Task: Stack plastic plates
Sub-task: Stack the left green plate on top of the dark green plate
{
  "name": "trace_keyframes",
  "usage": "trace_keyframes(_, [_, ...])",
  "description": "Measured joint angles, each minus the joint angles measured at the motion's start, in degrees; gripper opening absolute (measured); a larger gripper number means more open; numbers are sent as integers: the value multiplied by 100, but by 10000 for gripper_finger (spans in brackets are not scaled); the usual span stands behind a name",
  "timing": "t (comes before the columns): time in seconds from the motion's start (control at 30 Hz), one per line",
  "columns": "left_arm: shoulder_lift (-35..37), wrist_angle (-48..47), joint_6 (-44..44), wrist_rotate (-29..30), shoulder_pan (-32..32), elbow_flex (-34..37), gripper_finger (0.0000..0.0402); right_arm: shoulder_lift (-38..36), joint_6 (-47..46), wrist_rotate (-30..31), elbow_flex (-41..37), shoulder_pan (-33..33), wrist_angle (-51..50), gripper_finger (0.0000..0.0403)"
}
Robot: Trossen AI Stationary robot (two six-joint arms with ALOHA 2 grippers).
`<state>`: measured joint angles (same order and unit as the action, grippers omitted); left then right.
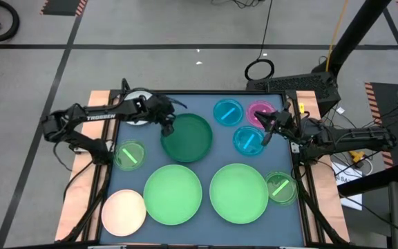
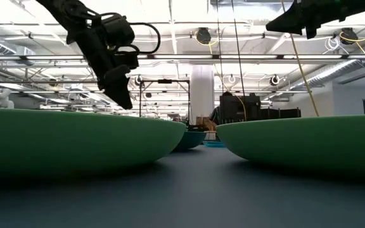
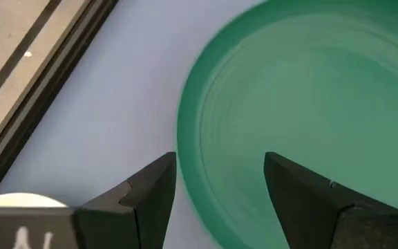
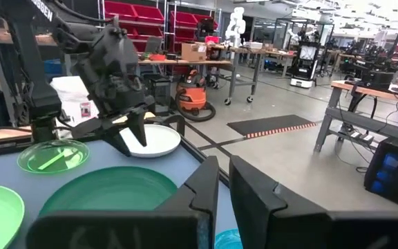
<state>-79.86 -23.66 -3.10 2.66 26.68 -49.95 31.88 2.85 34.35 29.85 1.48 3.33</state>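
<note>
the left arm is covering most of the white plate (image 1: 138, 117), and the picture's edge is cropping the dark green plate (image 3: 309, 104).

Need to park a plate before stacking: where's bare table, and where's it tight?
Bare: the patch between the striped plate, dark green plate and light green plate; also the near right corner by the table edge. Tight: the far right, where the blue plates and pink plate sit under the right gripper.

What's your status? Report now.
Left gripper open, jaws straddling the dark green plate rim. Right gripper raised over the blue plate, holding nothing. No plates stacked. Nothing obstructing.
</note>
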Motion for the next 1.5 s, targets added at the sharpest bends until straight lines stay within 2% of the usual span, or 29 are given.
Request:
trace_keyframes(0.1, [-3,-8,71,-359,7,0,225,0,0,2,0,2,-99,32])
trace_keyframes(0.23, [70,-98,354,-1073,-298,0,225,0,-9,4,0,2,-230,32])
trace_keyframes(0.43, [79,-942,1035,-1315,-1113,0,225,0,-20,4,0,0,-311,32])
trace_keyframes(0.57, [79,-1547,1454,-1325,-1814,0,225,0,-22,4,0,1,-339,32])
trace_keyframes(0.83, [79,-2032,2285,-1330,-3092,0,225,0,-24,7,0,1,-342,32])
trace_keyframes(0.93, [79,-2040,2672,-1118,-3379,0,225,0,-55,7,0,2,-342,32])
trace_keyframes(1.23, [-144,-2085,3220,-715,-3517,0,225,2,-92,7,-2,1,-358,32])
trace_keyframes(1.5, [-596,-2056,3275,-708,-3519,0,225,0,-94,-1,-2,2,-370,32])
